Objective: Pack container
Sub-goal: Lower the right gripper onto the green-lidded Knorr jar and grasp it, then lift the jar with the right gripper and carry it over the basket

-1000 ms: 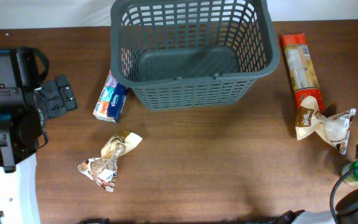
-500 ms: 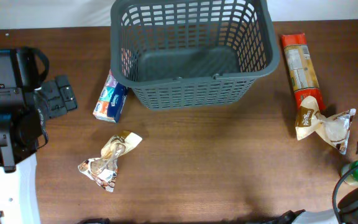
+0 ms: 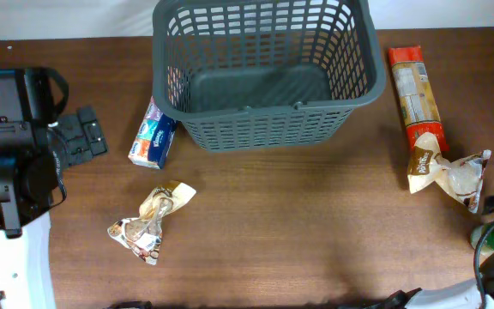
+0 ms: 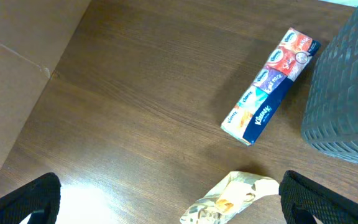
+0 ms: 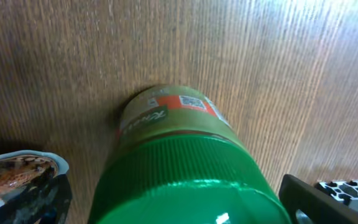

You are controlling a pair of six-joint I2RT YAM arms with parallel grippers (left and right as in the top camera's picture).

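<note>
The container point(image 3: 264, 129), a big dark grey lattice basket, stands empty at the table's far middle; its corner point(image 4: 347, 81) shows in the left wrist view. My left gripper point(image 4: 179, 208) hangs open above the table. A crumpled beige packet point(image 4: 229, 196) lies low between its fingers, and a blue tissue pack point(image 4: 269, 87) lies beyond. In the overhead view this gripper point(image 3: 80, 137) is left of the tissue pack point(image 3: 153, 137). My right gripper point(image 5: 179, 208) stands open, straddling a green-lidded jar point(image 5: 185, 174) without gripping it.
A long red and orange pasta packet point(image 3: 414, 86) lies right of the basket, with a clear crumpled bag point(image 3: 453, 176) below it. The crumpled beige packet point(image 3: 151, 221) sits front left. The green jar point(image 3: 487, 238) is near the right edge, partly under the right arm.
The right arm has shifted slightly over the green jar, and its cable now crosses more of it. The left arm and all the packets stay put.
</note>
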